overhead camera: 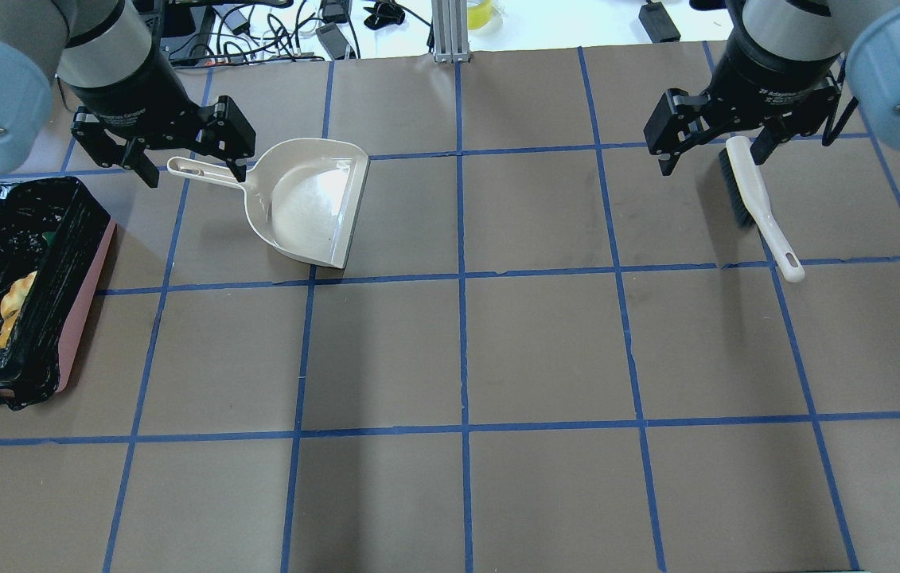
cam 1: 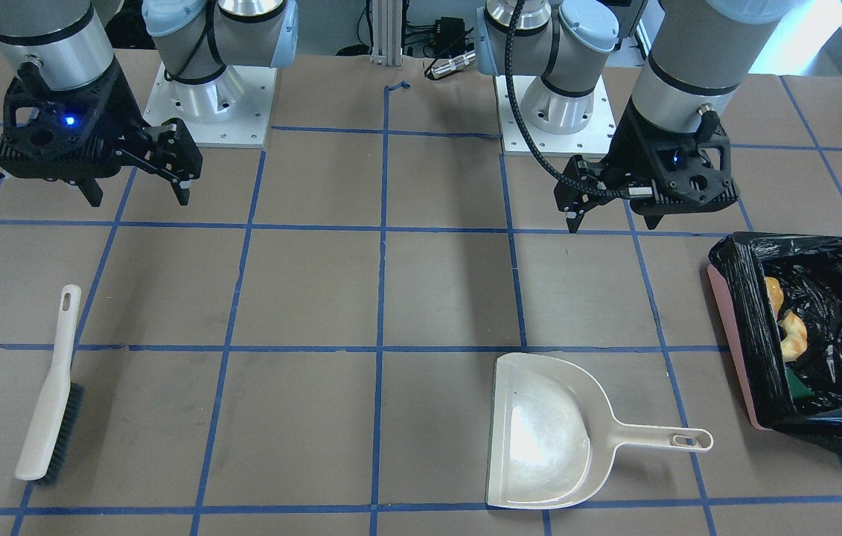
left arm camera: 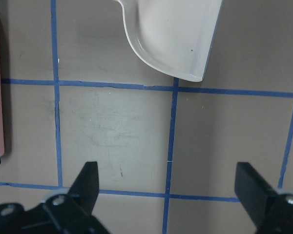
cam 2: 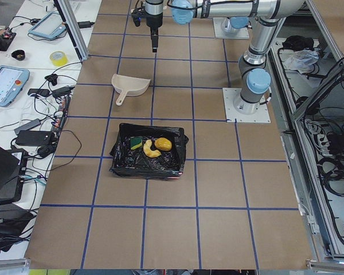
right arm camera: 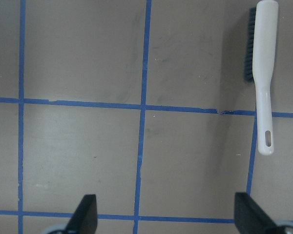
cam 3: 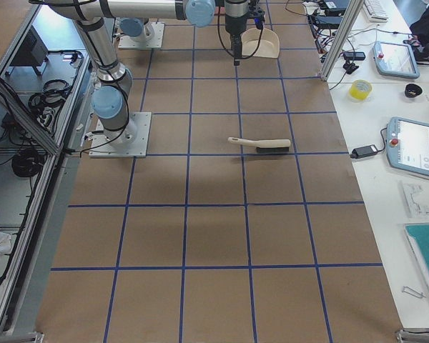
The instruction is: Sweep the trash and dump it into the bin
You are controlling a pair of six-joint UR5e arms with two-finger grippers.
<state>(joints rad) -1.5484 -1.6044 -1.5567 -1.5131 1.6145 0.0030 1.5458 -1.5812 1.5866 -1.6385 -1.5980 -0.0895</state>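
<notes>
Trash all lies in the bin, at 9 o'clock on your worktop seen overhead. Left fingers and right fingers gape wide, empty; dustpan and brush lie free. Dumping looks done: you need only retract.

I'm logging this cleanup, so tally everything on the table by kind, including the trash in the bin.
trash pieces, all in the bin: 3 (potato-like lump, bread-like piece, sponge block)
bin: 1
dustpan: 1
brush: 1
total: 6
</notes>
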